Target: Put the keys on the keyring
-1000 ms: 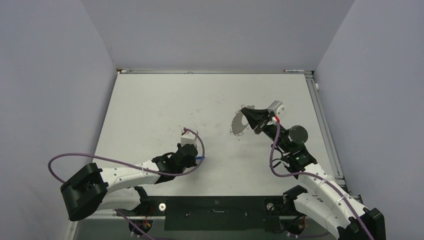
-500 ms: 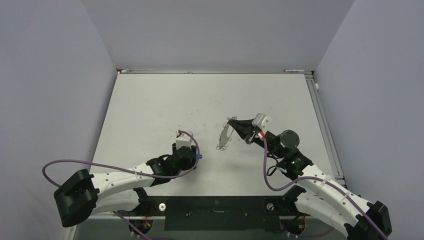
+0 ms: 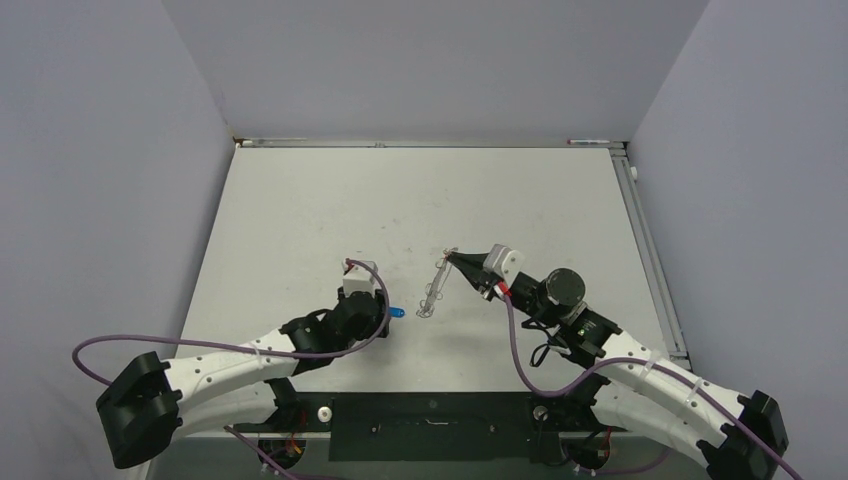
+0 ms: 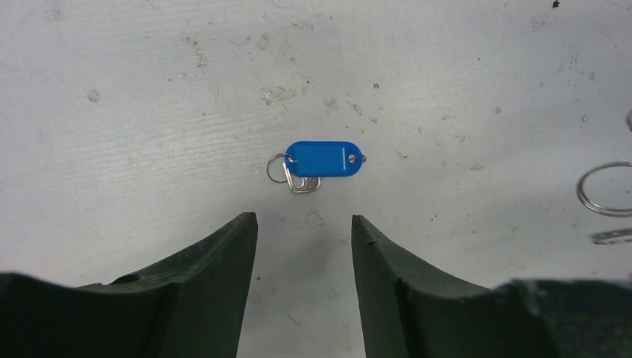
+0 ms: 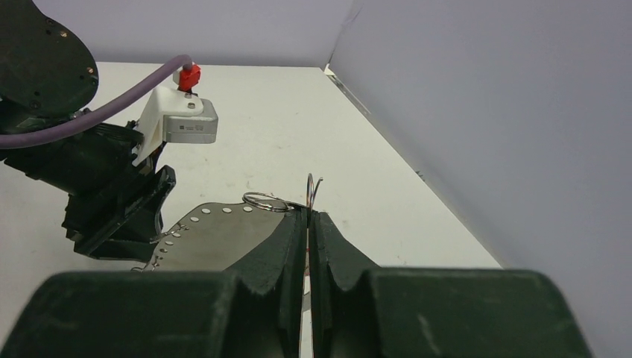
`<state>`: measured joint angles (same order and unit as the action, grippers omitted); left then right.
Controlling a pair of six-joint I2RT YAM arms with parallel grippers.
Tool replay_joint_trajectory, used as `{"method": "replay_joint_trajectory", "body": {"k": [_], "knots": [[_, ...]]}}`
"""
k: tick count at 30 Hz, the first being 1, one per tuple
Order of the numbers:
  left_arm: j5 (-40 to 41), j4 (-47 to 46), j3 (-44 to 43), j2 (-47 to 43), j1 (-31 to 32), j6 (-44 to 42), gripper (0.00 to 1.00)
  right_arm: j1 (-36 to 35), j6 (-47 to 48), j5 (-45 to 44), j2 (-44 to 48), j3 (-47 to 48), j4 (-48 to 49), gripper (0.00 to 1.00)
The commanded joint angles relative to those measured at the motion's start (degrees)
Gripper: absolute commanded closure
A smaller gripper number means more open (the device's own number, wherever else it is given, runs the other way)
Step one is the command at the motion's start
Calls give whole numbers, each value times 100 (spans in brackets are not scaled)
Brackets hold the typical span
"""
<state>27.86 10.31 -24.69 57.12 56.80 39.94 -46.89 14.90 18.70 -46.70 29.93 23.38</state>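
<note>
The left tool (image 3: 386, 314) hangs low over the bench (image 3: 300, 210), just left of the middle and nearer the front edge. Its two dark fingers are spread well apart with nothing between them. In the left wrist view the blue key (image 4: 325, 159) lies flat on the scuffed bench surface just beyond the fingertips, in line with the gap between them but clear of both. It has a blue plastic head and small wire rings at its left end. From above, the same blue key (image 3: 397, 314) shows as a small blue spot right beside the tip of the left tool. The right tool (image 3: 452, 256) reaches in from the right, its jaws pressed together on the upper edge of the keyring (image 3: 434, 288). The keyring is tilted steeply, so from above it shows almost edge-on. It slopes down towards the blue key; its lower end hangs in the air, well above the bench. In the right wrist view the right tool (image 5: 307, 218) pinches the rim of the keyring (image 5: 216, 227), a thin silvery piece with small holes along its edge. A wire loop (image 5: 264, 200) sits at that rim just by the fingertips. The left arm's wrist, with its purple cable (image 5: 112, 101), is close behind it.
</note>
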Motion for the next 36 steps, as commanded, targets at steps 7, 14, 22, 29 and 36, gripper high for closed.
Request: {"method": "replay_joint_trajectory", "body": {"k": [7, 14, 22, 29, 36], "knots": [[-1089, -844, -23, 503, -971, -724, 61, -189, 229, -258, 253, 12, 251, 95], [-1125, -797, -241, 1005, -1021, -842, 69, -244, 279, -355, 275, 20, 223, 95], [-950, -903, -417, 1437, -1021, -777, 74, -285, 277, -358, 299, 20, 220, 95], [-676, -942, -466, 1691, -1021, -744, 79, -313, 274, -366, 329, 13, 211, 95], [-622, -1136, -541, 1942, -1023, -739, 82, -326, 280, -350, 267, 26, 211, 95]]}}
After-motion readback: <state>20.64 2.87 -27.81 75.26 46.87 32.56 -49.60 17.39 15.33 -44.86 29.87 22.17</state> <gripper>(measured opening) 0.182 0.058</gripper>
